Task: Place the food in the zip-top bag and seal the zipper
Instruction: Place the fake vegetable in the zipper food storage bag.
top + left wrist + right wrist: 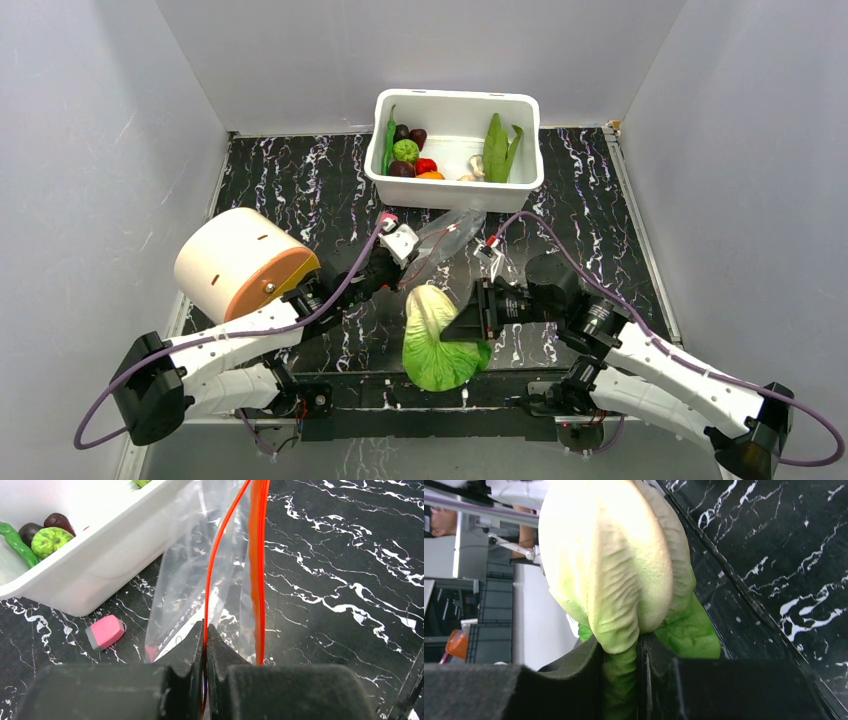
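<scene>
Top of bag (180, 580) cut off at frame edge; cabbage (609, 565) leafy part partly hidden inside R end effector (621, 647).

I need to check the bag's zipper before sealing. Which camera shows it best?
Left wrist: the zipper runs large and sharp, one edge pinched in the left tool. Top external shows only faint red lines on the bag; right wrist shows the cabbage, no zipper.

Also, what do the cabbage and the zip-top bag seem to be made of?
The cabbage looks like soft foam or rubbery plastic, matte: its wrinkled leafy part squashes in the right gripper. The zip-top bag, pinched by the left gripper, looks like thin clear plastic film, glossy: the marbled table shows through and it creases. Its zipper seems stiffer orange-red plastic.
</scene>
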